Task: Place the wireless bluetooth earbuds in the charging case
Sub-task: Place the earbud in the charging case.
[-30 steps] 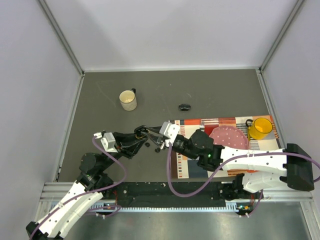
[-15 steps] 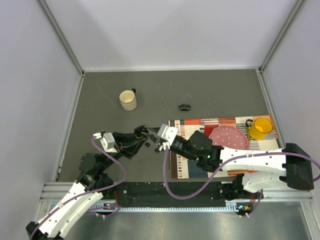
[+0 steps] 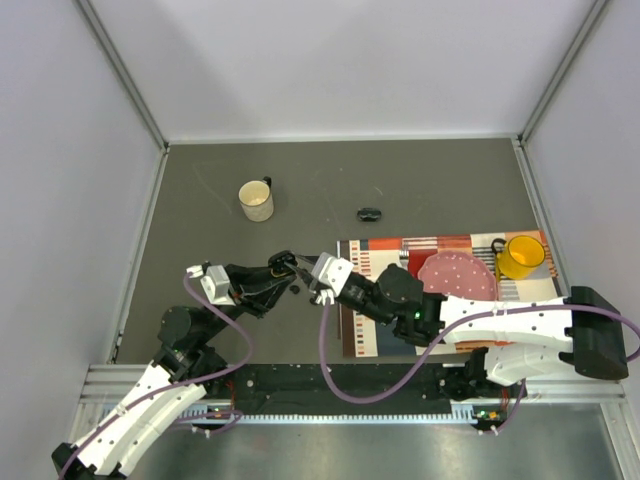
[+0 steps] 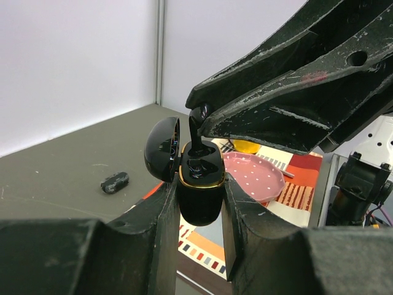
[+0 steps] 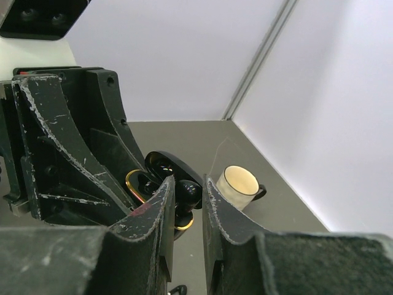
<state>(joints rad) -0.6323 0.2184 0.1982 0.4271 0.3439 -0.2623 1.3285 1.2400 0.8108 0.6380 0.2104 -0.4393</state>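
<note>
My left gripper (image 3: 283,270) is shut on the open black charging case (image 4: 200,187) with a gold rim. It holds the case upright above the table, with the lid (image 4: 162,149) swung to the left. My right gripper (image 3: 304,276) is shut on one black earbud (image 5: 189,193). The earbud's stem (image 4: 196,132) points down into a well of the case. The case also shows behind my right fingers (image 5: 142,182). Two small dark pieces (image 3: 296,289) lie on the table under the grippers. Another earbud is visible there.
A second black case (image 3: 369,214), closed, lies at mid-table. A cream mug (image 3: 256,200) stands at the back left. A striped mat (image 3: 400,250) on the right carries a pink dotted plate (image 3: 457,273) and a yellow mug (image 3: 520,257).
My right gripper has moved a little left with the earbud, closing in on the case. My left gripper has held the case still.
</note>
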